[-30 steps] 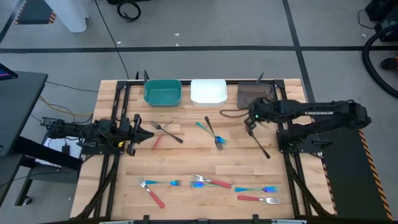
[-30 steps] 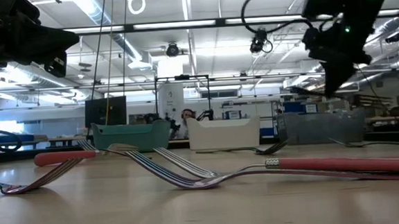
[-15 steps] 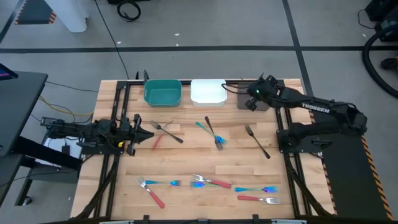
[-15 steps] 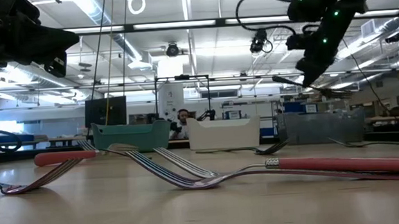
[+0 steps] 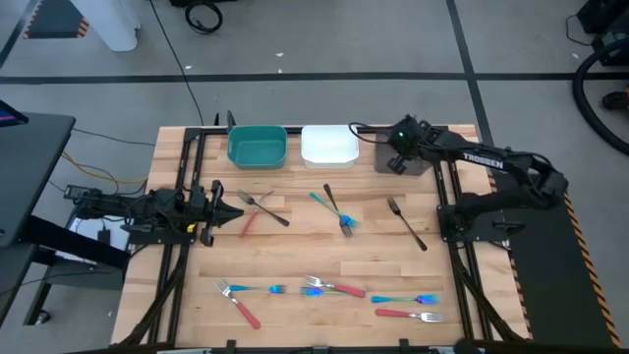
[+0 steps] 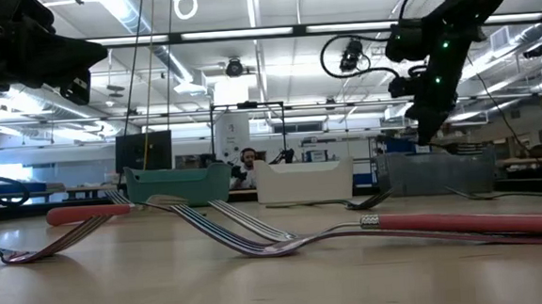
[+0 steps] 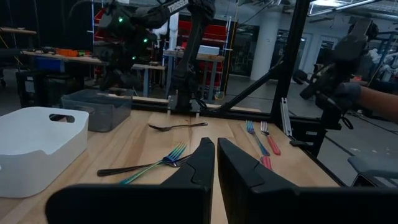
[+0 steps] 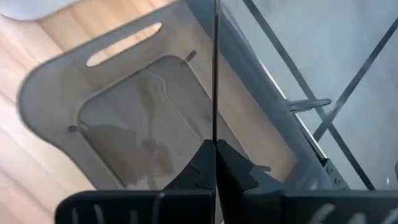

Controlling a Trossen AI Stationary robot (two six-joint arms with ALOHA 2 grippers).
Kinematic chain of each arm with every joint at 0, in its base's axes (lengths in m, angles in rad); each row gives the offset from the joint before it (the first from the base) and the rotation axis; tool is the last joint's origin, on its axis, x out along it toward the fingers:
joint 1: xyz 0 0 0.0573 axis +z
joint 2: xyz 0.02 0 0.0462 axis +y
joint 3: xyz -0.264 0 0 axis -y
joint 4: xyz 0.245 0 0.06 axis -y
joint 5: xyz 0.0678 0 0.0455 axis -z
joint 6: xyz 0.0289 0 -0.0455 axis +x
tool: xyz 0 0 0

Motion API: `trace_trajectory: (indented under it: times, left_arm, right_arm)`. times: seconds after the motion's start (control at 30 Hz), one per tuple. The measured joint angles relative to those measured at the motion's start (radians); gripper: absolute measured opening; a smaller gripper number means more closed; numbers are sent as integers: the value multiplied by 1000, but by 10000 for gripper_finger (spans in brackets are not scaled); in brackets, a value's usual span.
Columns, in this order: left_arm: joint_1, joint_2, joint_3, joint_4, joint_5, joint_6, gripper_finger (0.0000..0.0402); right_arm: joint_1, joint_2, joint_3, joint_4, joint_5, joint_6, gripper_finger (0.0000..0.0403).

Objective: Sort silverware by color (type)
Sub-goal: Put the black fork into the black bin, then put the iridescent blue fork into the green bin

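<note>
My right gripper (image 5: 396, 164) hangs over the brown bin (image 5: 421, 147) at the table's far right, shut on a slim dark fork (image 8: 214, 74) that shows edge-on as a thin line. A dark fork (image 5: 407, 223) lies flat right of centre. More dark, teal and red forks (image 5: 334, 208) lie mid-table, with several (image 5: 329, 288) near the front edge. At the table's left edge my left gripper (image 5: 232, 211) waits level, fingers nearly together on nothing. My right gripper pinches the dark fork's thin shaft (image 8: 214, 134) between its two fingertips, which meet on it. The fingers slant down from above. The fork hangs clear above the brown bin's floor (image 8: 143, 124). Which end of the fork it has, I cannot tell.
A teal bin (image 5: 257, 147) and a white bin (image 5: 329, 146) stand left of the brown one along the far edge. A dark fork and a red one (image 5: 257, 208) lie crossed just in front of the left gripper. Bare wood lies between the fork groups.
My right gripper has swung from above the mid-right of the table toward the far edge, and it now hangs over the brown bin. It rolled its wrist on the way and stayed shut on the dark fork. The forks on the table have not moved.
</note>
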Motion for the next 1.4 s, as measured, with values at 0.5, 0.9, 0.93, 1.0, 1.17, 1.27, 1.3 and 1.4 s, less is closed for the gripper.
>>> trace_trajectory:
  times: [0.5,0.9,0.93,1.0,1.17,1.27,1.3,1.4]
  left_arm:
    - [0,0,0,0,0,0,27]
    - [0,0,0,0,0,0,27]
    - [0,0,0,0,0,0,27]
    - [0,0,0,0,0,0,27]
    - [0,0,0,0,0,0,27]
    - [0,0,0,0,0,0,27]
    - [0,0,0,0,0,0,27]
    - [0,0,0,0,0,0,27]
  right_arm:
    - [-29,123,0,32,-9,20,19]
    - [-22,119,0,35,32,23,90]
    - [-21,119,0,38,32,23,94]
    - [-20,119,0,40,32,23,99]
    - [-20,119,0,40,32,23,107]
    - [-20,119,0,39,33,28,109]
    - [-20,119,0,39,33,32,109]
    - [-20,119,0,40,33,60,109]
